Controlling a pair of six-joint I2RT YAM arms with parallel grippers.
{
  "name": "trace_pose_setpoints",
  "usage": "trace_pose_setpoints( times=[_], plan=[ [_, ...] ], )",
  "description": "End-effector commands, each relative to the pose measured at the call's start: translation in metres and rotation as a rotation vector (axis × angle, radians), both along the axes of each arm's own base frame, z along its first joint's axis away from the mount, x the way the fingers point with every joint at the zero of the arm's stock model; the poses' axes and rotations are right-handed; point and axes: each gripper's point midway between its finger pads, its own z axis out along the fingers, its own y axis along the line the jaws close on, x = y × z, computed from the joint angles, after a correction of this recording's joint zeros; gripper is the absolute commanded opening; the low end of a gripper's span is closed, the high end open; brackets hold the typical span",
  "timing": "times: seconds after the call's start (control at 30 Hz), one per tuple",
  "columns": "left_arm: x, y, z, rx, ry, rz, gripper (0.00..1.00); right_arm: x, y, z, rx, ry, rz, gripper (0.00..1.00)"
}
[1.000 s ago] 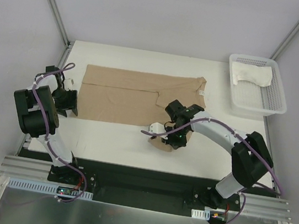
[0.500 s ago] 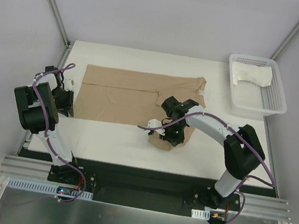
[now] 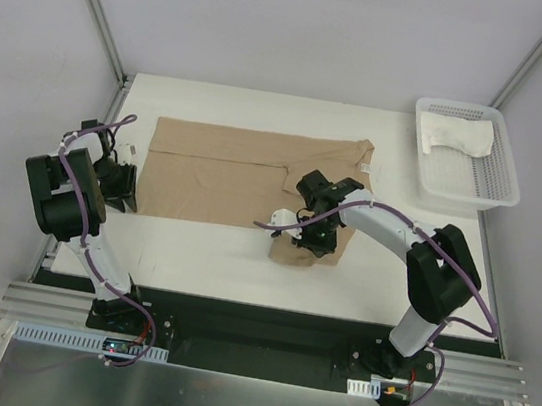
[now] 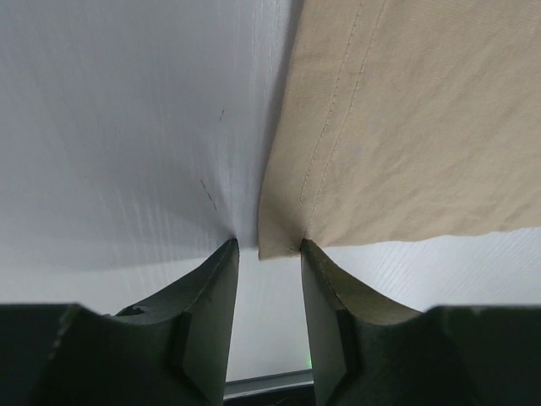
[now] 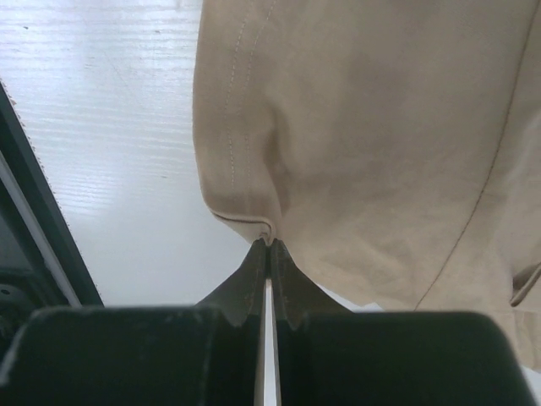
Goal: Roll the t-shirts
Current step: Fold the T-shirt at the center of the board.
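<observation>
Pale gray walls [image 3: 296,25] stand around a white table [image 3: 203,254].

The biggest thing on the table is the tan t-shirt [image 3: 225,171]. It lies flat in the middle, stretched out from left to right. Its neck end with a small white label is on the right. One part of it reaches toward the near edge, on the right side.

The right arm [image 3: 398,236] bends in from the right and ends over that near part of the tan t-shirt. The left arm [image 3: 69,200] stands at the left side of the table, and its end is beside the shirt's left edge.

A white basket [image 3: 499,195] with mesh sides sits at the far right corner, well apart from the tan t-shirt. The white t-shirt [image 3: 457,136] lies bunched up inside it, at the far end.

The right gripper [image 5: 268,244] has its two fingers pressed together. They pinch a little fold of the stitched edge of the tan t-shirt.

The left gripper [image 4: 269,247] has a gap between its two fingers. The near left corner of the tan t-shirt lies in that gap, flat on the table. The fingers have not closed on it.
</observation>
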Motion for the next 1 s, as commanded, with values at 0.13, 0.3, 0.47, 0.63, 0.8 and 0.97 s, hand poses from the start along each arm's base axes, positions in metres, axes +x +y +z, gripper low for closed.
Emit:
trace_pose_setpoints(
  times=[0.13,0.3,0.47,0.63,0.8,0.97],
  plan=[
    [-0.013,-0.024,-0.008,-0.134,0.078,0.021,0.27,0.009,0.002,0.013,0.011,-0.047,-0.021,0.01],
    [-0.017,-0.022,-0.015,-0.118,0.096,0.012,0.23,0.007,0.001,0.013,0.011,-0.045,-0.019,0.01],
    [-0.017,-0.018,-0.013,-0.095,0.085,0.004,0.0,0.013,0.001,0.015,0.013,-0.077,-0.044,0.01],
    [-0.014,-0.018,0.012,-0.086,0.042,-0.019,0.0,0.012,-0.005,0.031,0.045,-0.117,-0.107,0.01],
    [-0.02,-0.023,0.043,-0.091,0.013,-0.053,0.0,0.008,-0.025,0.046,0.088,-0.143,-0.226,0.01],
    [-0.032,-0.034,0.072,-0.117,-0.022,-0.067,0.0,0.013,-0.038,0.068,0.156,-0.203,-0.341,0.01]
  ],
)
